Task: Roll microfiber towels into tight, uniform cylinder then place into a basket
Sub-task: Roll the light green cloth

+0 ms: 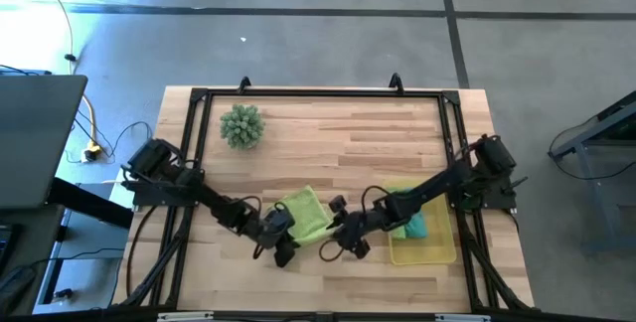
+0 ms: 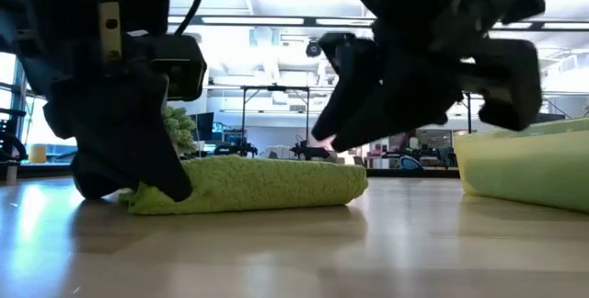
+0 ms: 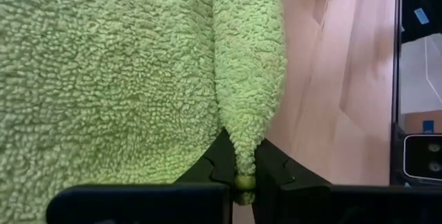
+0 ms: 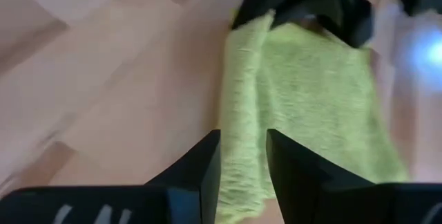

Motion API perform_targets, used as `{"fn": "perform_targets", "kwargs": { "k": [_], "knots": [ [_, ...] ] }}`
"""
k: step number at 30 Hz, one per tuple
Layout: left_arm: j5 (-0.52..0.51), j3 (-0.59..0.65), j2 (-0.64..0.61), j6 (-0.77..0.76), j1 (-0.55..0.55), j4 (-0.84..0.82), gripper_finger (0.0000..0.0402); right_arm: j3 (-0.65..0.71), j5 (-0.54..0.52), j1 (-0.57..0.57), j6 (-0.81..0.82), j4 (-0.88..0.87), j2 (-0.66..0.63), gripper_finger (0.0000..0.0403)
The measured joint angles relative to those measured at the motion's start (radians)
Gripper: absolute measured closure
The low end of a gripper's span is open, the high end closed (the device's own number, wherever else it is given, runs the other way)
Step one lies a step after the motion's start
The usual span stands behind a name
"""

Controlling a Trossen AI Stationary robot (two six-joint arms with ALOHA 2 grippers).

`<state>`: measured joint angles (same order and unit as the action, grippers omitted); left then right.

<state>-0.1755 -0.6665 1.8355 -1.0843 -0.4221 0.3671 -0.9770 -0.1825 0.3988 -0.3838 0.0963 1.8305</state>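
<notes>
A lime green microfiber towel (image 1: 306, 213) lies on the wooden table near the front middle, its near edge turned over into a thin roll (image 3: 250, 72). My left gripper (image 1: 281, 235) is shut on that roll's left end. My right gripper (image 4: 243, 141) is open at the roll's right end, one finger on each side of it, and in the low view (image 2: 322, 142) it stands just above the cloth. The yellow basket (image 1: 437, 252) stands to the right, with a teal towel (image 1: 417, 228) inside it. My left gripper pinches the left end of the towel's rolled near edge (image 3: 243, 172) between its two fingers. The fingers slant down from the table's left and point along the roll. The towel lies on the table, with the roll running away from the fingers toward my right gripper.
A spiky green plant ball (image 1: 241, 126) sits at the far left of the table. A black metal frame (image 1: 318, 93) runs round the table's edges. Bare wood lies between the towel and the far edge. The basket's wall (image 2: 525, 165) stands close to the right of the towel.
</notes>
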Motion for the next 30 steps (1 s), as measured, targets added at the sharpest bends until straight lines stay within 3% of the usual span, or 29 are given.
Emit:
{"fn": "perform_targets", "kwargs": {
  "k": [5,11,17,21,27,30],
  "knots": [
    [0.027,-0.005,0.0,-0.014,0.026,-0.007,0.0395,0.055,0.059,-0.031,0.055,0.063,0.003,0.0278],
    [0.05,-0.005,-0.001,-0.029,0.047,-0.005,0.0393,0.064,0.066,-0.032,0.064,0.079,0.016,0.0228],
    [0.077,-0.003,-0.018,-0.023,0.051,-0.012,0.0387,0.064,-0.028,-0.048,0.061,0.081,0.061,0.0208],
    [0.089,-0.003,-0.019,-0.01,0.051,-0.013,0.0385,0.064,-0.051,-0.045,0.049,0.088,0.068,0.0245],
    [0.093,-0.003,-0.019,0.001,0.051,-0.013,0.0371,0.064,0.018,-0.046,0.006,0.087,0.068,0.0374],
    [0.094,-0.003,-0.019,0.016,0.051,-0.013,0.0361,0.064,0.079,-0.051,0.02,0.083,0.068,0.039]
  ]
}}
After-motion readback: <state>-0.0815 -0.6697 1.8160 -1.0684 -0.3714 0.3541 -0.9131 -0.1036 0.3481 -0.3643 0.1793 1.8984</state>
